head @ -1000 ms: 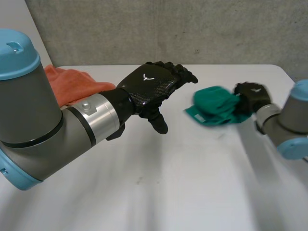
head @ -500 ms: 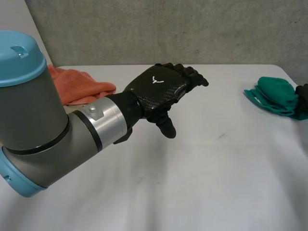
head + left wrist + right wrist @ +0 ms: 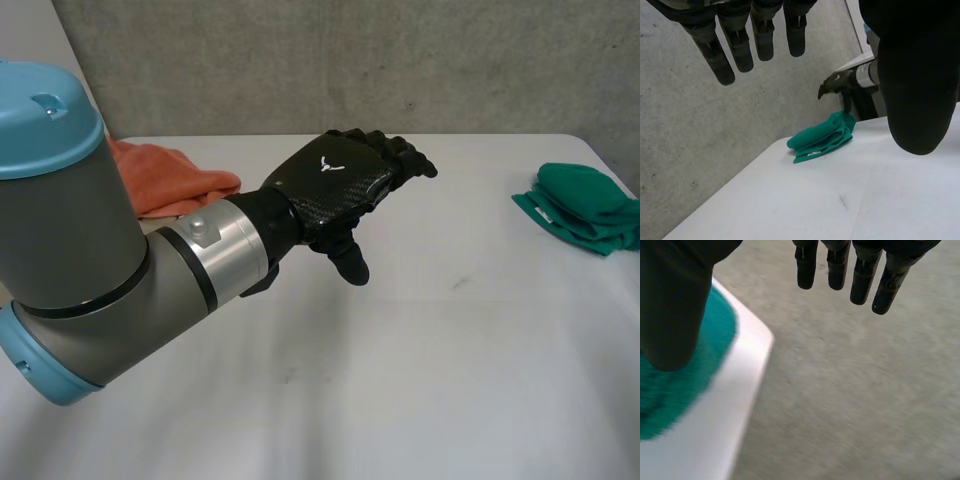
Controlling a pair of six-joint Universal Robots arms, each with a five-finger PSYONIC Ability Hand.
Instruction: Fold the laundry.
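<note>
Near the right edge of the white surface (image 3: 420, 370) lies the folded green cloth (image 3: 583, 205), your right hand (image 3: 672, 300) straight-fingered and empty just above it, your left hand (image 3: 335, 182) spread and empty over the middle; a careless sweep could knock it off.

One green cloth (image 3: 585, 205), seemingly one orange cloth (image 3: 165, 178), one white table (image 3: 450, 350)
</note>
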